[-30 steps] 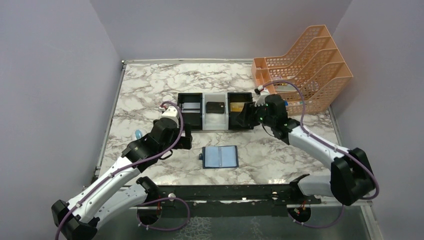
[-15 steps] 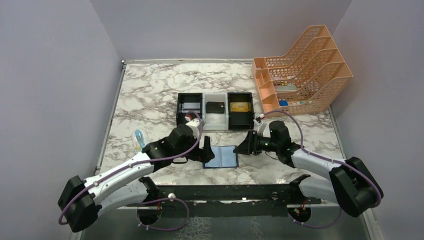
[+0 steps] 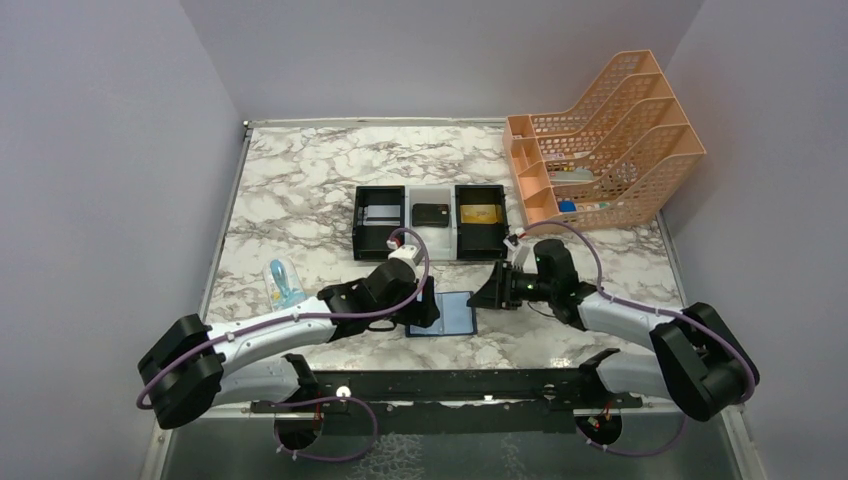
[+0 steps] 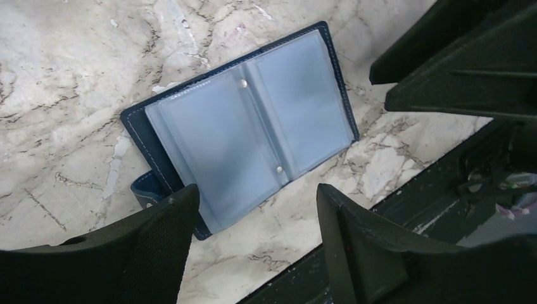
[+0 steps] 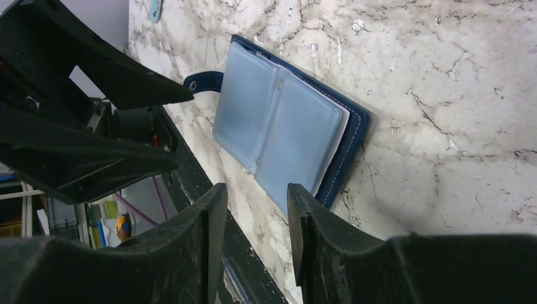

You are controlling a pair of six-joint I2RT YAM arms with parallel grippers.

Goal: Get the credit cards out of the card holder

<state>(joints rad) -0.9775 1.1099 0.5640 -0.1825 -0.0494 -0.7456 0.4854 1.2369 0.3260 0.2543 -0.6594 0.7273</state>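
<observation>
Here, card holder (image 4: 253,120) spread open; left gripper (image 4: 256,197), right gripper (image 5: 254,190) flanking it

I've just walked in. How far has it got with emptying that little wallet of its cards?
Mostly done, it seems: a silver-grey card, a black card and a gold card lie in the trays, and the card holder's visible pockets look empty. In hand: the left gripper and right gripper hover open at the holder, holding nothing. Left: checking any pages underneath, which are hidden.
</observation>
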